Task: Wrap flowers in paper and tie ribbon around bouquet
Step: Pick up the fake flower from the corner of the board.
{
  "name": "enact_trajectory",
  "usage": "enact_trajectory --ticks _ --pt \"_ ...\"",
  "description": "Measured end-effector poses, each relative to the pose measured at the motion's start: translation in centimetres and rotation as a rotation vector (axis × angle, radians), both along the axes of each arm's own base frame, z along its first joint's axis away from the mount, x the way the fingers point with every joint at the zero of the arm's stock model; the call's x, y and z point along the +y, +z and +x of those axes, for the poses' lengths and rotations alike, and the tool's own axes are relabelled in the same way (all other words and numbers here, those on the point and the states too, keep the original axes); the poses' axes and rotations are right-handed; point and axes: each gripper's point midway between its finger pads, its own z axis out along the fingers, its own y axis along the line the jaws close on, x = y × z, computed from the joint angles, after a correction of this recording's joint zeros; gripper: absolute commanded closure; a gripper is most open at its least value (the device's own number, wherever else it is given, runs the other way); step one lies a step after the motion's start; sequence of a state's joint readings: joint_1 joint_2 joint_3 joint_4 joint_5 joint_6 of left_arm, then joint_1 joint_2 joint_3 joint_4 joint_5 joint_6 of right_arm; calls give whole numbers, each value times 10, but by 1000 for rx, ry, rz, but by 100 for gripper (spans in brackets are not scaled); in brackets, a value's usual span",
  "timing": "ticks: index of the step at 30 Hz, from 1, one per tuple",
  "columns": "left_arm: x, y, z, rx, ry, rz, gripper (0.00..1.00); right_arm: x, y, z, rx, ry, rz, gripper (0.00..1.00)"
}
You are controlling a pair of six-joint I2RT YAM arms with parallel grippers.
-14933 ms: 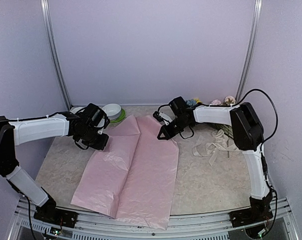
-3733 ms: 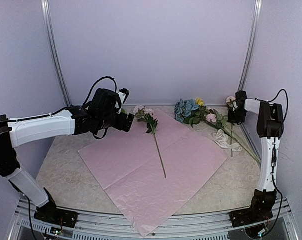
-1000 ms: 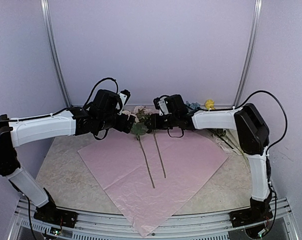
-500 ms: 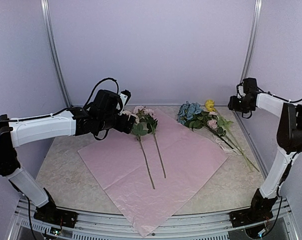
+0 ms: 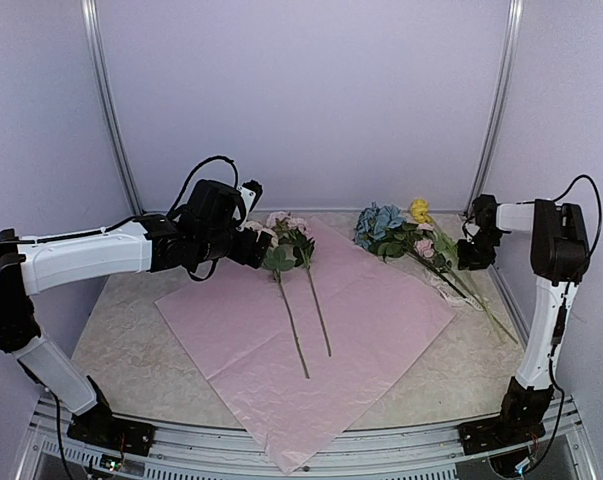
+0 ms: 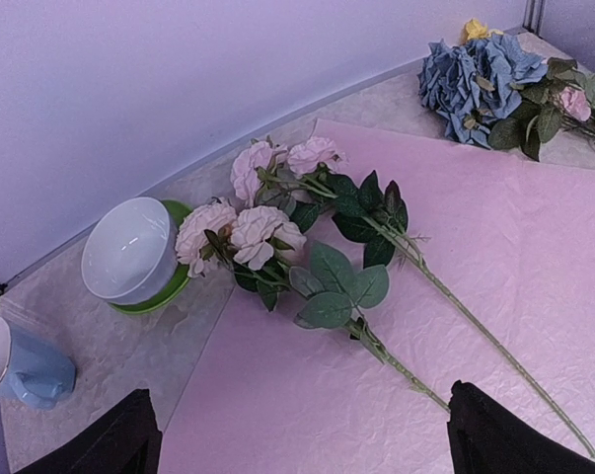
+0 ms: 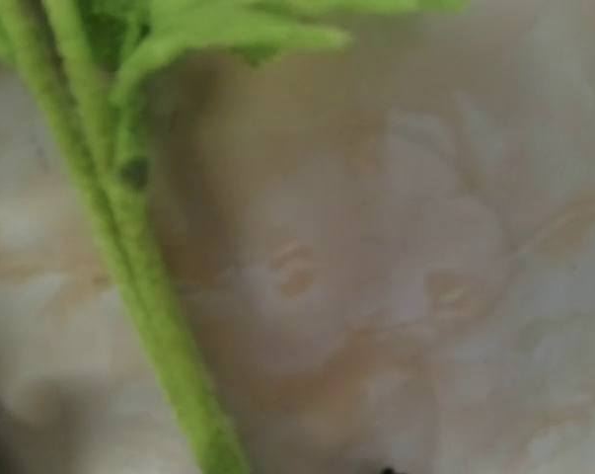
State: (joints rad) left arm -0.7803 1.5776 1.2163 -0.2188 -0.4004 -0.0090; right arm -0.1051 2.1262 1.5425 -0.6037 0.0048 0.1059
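Two pink flowers [image 5: 299,285] lie side by side on the paper [image 5: 381,320] — heads at its far corner, just beside the left gripper [image 6: 299,425], fingers [image 6: 110,444] spread wide. Blue and yellow flowers [image 5: 393,230] lie off the paper's right edge; the right gripper [image 5: 476,252] sits by their stems [image 5: 461,285] — its grip I cannot tell.

- From my end the paper [image 6: 534,247] looks thin, matt and finely crinkled.
- The flowers [image 6: 262,222] have soft, cloth-like petals and dull leaves.
- One stem [image 7: 149,296] looks like matt plastic.
- The surface [image 5: 121,320] reads as smooth, veined stone.
- I see a glossy white bowl [image 6: 129,247], a shiny green saucer [image 6: 169,291] and a smooth blue cup [image 6: 26,370].
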Motion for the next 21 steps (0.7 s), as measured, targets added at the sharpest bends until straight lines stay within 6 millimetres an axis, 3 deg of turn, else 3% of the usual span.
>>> enact_trajectory --ticks 2,8,11,17,21 --pt "0 0 0 0 0 0 1 0 -1 1 2 10 -4 67" --pt "0 0 0 -1 -2 3 1 -1 -1 3 -3 48 -24 93" --pt "0 0 0 -1 -4 6 1 -4 -1 5 -13 63 -50 100" --pt "0 0 0 -3 -6 8 1 -16 6 2 -35 48 -138 100" --pt "0 0 0 -3 -5 9 1 -25 39 -3 -103 17 -215 100"
